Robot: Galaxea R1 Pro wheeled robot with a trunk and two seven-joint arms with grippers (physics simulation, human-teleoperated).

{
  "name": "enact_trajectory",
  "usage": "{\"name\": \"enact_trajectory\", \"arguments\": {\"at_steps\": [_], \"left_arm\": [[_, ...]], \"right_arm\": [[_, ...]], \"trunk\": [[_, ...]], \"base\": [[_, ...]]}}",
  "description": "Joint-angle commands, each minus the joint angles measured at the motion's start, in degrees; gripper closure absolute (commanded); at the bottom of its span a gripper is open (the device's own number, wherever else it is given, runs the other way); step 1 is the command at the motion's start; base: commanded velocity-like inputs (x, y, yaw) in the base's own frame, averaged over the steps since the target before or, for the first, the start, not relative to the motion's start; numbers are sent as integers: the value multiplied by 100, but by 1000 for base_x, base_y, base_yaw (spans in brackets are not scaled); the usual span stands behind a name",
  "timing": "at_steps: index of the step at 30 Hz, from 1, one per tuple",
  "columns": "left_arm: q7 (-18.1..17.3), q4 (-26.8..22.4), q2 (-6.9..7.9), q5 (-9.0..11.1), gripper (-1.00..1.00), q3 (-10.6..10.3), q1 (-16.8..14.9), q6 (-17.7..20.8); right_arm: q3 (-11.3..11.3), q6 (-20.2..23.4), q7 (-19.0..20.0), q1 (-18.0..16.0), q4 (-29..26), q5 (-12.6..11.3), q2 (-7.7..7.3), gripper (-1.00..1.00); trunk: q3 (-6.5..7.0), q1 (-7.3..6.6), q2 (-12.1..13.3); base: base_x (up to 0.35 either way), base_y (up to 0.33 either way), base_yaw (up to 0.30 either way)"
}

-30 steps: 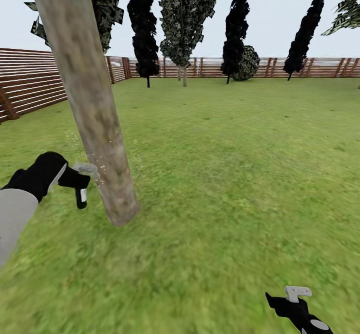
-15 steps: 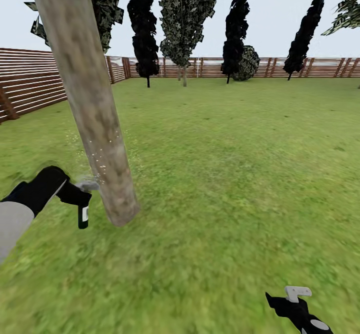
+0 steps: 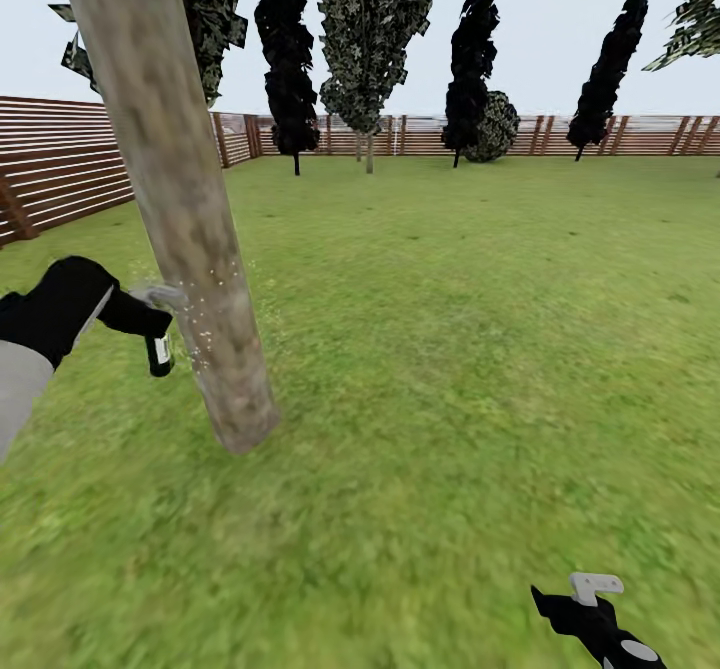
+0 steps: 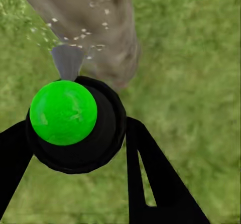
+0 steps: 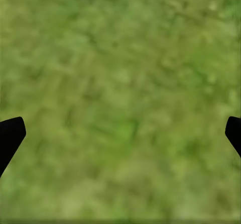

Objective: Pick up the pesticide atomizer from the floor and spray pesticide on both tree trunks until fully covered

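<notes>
A leaning grey-brown tree trunk (image 3: 185, 219) rises from the grass at the left, close to me. Tiny white specks dot its lower part near the nozzle. My left gripper (image 3: 148, 323) is shut on the pesticide atomizer (image 3: 159, 351), a black bottle with a white label. From the left wrist, the atomizer (image 4: 75, 126) shows its green spot between the black fingers (image 4: 148, 174), with the trunk (image 4: 95, 18) just beyond. My right gripper (image 3: 590, 604) hangs low at the right, open over bare grass (image 5: 120, 98). Another tree (image 3: 368, 39) with a pale trunk stands by the far fence.
A brown slatted fence (image 3: 60, 174) runs along the left and across the back. Dark, narrow trees (image 3: 288, 59) and a round bush (image 3: 495, 127) line the far fence. Open lawn (image 3: 480, 329) spreads to the right of the near trunk.
My left gripper dipped with the atomizer, then rose along the trunk and is now higher than in both earlier frames. The white specks reach about as high as before. The right arm is still.
</notes>
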Motion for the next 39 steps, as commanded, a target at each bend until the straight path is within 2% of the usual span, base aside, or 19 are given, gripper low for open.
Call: {"name": "enact_trajectory", "arguments": {"at_steps": [1,3,6,9,11,12,14,15,16,17,19,21,27,33,39], "left_arm": [[-23,5,5,-138,100,-111,261,-21],[78,-47,-11,-182,100,-122,887,-77],[229,-57,-32,-140,100,-62,1492,-170],[258,-32,-92,-86,100,-38,1724,-214],[327,80,-206,59,100,301,1793,-399],[429,187,-293,91,100,443,1862,-668],[787,532,-507,126,100,586,2032,-1294],[1078,797,-637,178,100,634,2086,-1521],[1414,915,-782,402,100,775,2109,-1610],[1711,943,-836,582,100,868,2146,-1629],[2217,951,-873,878,100,923,2371,-1644],[2319,943,-885,945,100,936,2671,-1651],[2393,874,-878,958,100,944,2754,-1669],[2395,869,-905,968,100,945,2754,-1669],[2395,869,-1029,967,100,945,2754,-1669]], "right_arm": [[-50,-22,32,-5,4,49,2,-100],[-50,-22,32,-5,4,49,2,-100],[-50,-22,32,-5,4,49,2,-100],[-50,-22,32,-5,4,49,2,-100],[-50,-22,32,-5,9,49,2,-100],[-50,-22,32,-5,11,49,2,-100],[-50,-22,32,-5,12,49,2,-100],[-50,-22,32,-5,13,49,-4,-100],[-49,-22,32,-4,13,49,-7,-100],[-49,-22,32,1,13,49,-10,-100],[-44,-22,32,3,13,49,-10,-100],[-48,-22,34,3,-1,49,-15,-100],[-53,-30,27,4,-5,40,-59,-100],[-50,-30,23,4,-5,40,-60,-100],[-50,-30,23,4,-5,43,-60,-100]], "trunk": [[-5,-1,-3],[-5,-1,-3],[-5,-1,-3],[-5,-1,-3],[-5,-1,-3],[-5,-1,-3],[-5,-1,-3],[-5,-1,-3],[-5,-1,-3],[-5,-1,-3],[-5,-1,-3],[-5,-1,-3],[-5,-1,-3],[-5,-1,-3],[-5,-1,-3]], "base": [[0,0,0],[0,0,0],[0,0,0],[0,0,0],[0,0,0],[0,0,0],[0,0,0],[0,0,0],[0,0,0],[0,0,0],[0,0,0],[78,-14,0],[232,-163,27],[204,-216,242],[103,-268,261]]}}
